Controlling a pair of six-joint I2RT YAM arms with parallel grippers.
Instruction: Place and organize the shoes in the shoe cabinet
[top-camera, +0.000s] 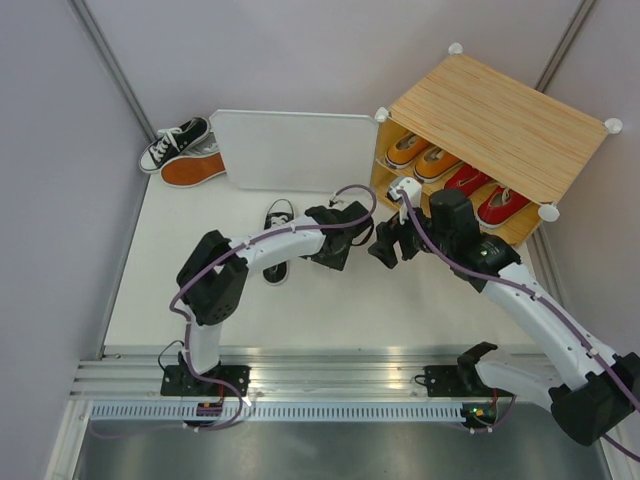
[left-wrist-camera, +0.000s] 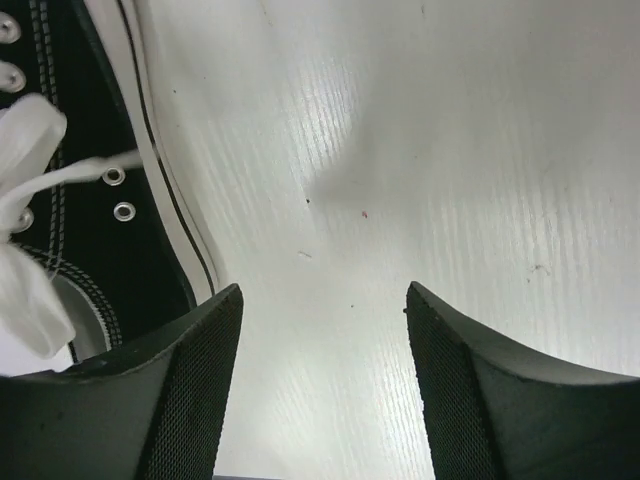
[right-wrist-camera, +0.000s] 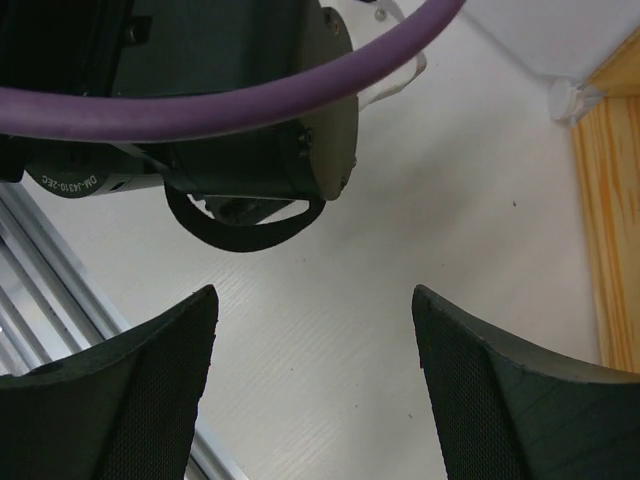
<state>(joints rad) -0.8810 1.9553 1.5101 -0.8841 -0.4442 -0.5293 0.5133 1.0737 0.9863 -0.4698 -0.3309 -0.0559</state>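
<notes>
White worktop (top-camera: 300, 300) with a faint grain lies between pale lilac walls; at the far right stands the shoe cabinet (top-camera: 500, 120), its top of striped light wood, its frosted door (top-camera: 290, 150) open to the left; the orange pair (top-camera: 410, 148) and the red pair (top-camera: 500, 205) sit on the shelf, so I judge about half is done; one black canvas shoe (top-camera: 278, 225) lies in the centre, and a black sneaker (top-camera: 175, 143) and an overturned shoe (top-camera: 193, 168) wait at the far left; the left gripper (left-wrist-camera: 322, 292), just right of the black canvas shoe, and the right gripper (right-wrist-camera: 312, 292) are both spread wide and empty.
</notes>
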